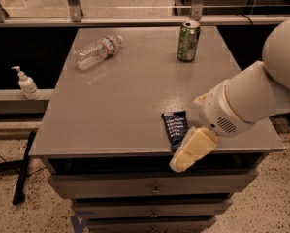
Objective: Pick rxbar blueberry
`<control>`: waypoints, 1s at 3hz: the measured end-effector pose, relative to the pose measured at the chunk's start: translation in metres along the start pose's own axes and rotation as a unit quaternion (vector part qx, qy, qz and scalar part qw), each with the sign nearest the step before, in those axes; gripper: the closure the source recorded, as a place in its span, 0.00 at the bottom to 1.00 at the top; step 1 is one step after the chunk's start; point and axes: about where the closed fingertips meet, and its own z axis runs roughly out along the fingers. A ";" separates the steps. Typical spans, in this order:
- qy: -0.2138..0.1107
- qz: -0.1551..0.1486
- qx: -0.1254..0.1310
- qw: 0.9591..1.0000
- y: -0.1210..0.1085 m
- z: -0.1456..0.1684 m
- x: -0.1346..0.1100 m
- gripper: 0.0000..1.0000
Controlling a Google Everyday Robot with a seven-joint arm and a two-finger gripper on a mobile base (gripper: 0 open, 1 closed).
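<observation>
The rxbar blueberry (174,126), a small flat navy-blue bar with white lettering, lies on the grey table (120,106) near its front edge, right of centre. My gripper (189,152), cream-coloured, hangs at the table's front edge just right of the bar and covers the bar's near right corner. The white arm (251,98) reaches in from the right.
A green drink can (188,41) stands upright at the back right of the table. A clear plastic bottle (97,51) lies on its side at the back left. A soap dispenser (26,84) stands on a ledge to the left. Drawers (154,188) sit under the tabletop.
</observation>
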 end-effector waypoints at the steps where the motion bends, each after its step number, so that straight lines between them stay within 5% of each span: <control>1: -0.011 0.009 -0.008 1.000 0.010 0.021 0.001 0.00; 3: -0.032 0.017 -0.014 0.999 0.017 0.047 0.001 0.40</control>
